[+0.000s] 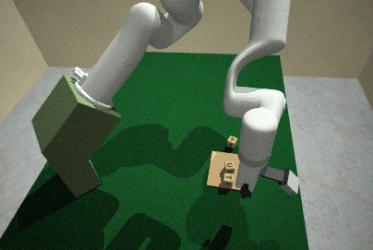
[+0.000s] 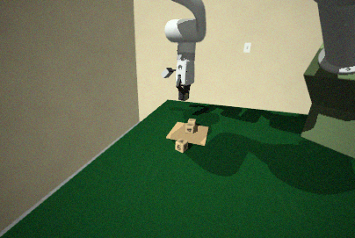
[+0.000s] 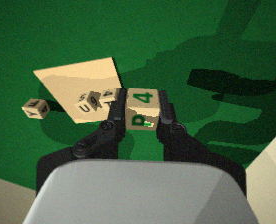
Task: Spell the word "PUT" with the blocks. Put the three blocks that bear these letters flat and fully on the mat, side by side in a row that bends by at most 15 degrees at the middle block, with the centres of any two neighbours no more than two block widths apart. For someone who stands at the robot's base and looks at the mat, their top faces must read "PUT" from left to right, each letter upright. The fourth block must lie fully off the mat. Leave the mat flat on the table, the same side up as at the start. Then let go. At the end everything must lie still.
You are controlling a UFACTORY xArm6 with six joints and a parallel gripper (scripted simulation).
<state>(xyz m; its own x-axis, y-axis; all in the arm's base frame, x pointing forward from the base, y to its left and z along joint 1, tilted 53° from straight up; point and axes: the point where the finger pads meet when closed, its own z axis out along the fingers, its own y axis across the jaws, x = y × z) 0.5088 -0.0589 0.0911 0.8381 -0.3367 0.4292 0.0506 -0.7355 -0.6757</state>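
Two pale wooden letter blocks, the U block (image 1: 229, 167) (image 3: 86, 104) and the T block (image 1: 228, 179) (image 3: 109, 97), sit side by side on our tan square mat (image 1: 217, 172) (image 2: 199, 137) (image 3: 74, 85) — our black-fingered gripper (image 1: 246, 190) (image 2: 184, 93) (image 3: 141, 100) grips the pale wooden P block (image 3: 142, 107) above the green worktop (image 1: 185, 80) (image 2: 132, 182) (image 3: 164, 30). Another wooden block (image 1: 232, 142) (image 2: 181, 146) (image 3: 35, 108) lies off the mat.

From above, the arm's last segment (image 1: 255, 140) covers part of the mat (image 1: 223, 169), and the block in the hand (image 1: 246, 192) cannot be made out there. In the wrist picture, the hand's dark finger (image 3: 117, 106) partly hides the T block (image 3: 108, 97). The side view's block markings are mostly too small to read.
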